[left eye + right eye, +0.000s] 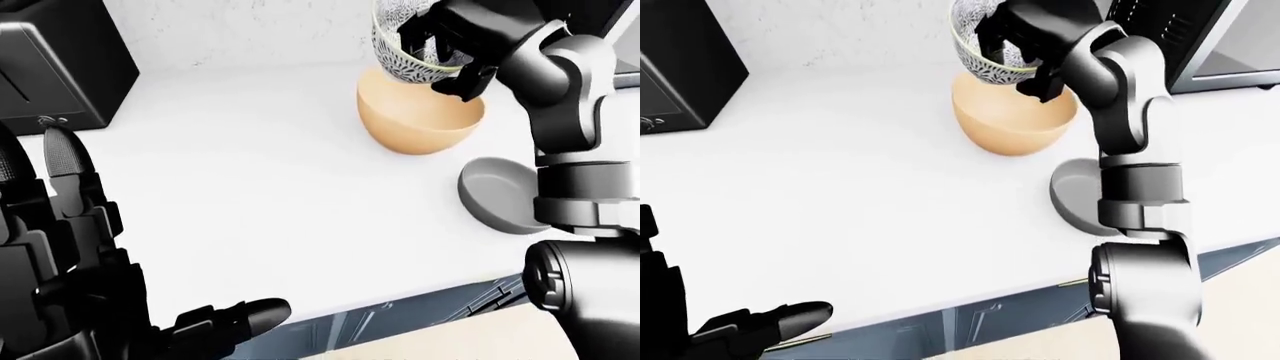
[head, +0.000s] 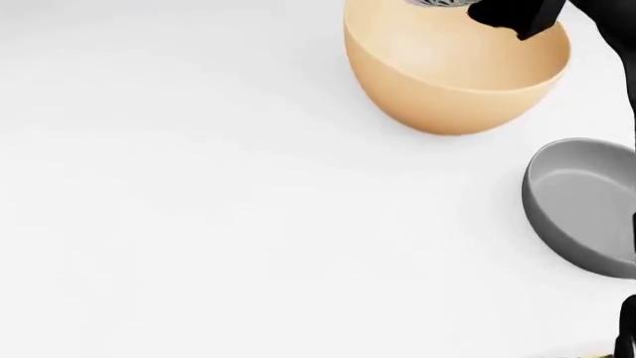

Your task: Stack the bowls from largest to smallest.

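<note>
The right hand (image 1: 440, 45) clamps the patterned bowl (image 1: 400, 46) over the tan bowl (image 1: 415, 120), probably to nest it. The left hand (image 1: 90, 285) idles, fingers apart

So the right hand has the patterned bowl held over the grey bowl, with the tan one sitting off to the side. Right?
Not quite. The right hand holds the patterned bowl over the tan bowl, not the grey one. The grey bowl is the one sitting off to the side on the white counter, as the left-eye view shows.
</note>
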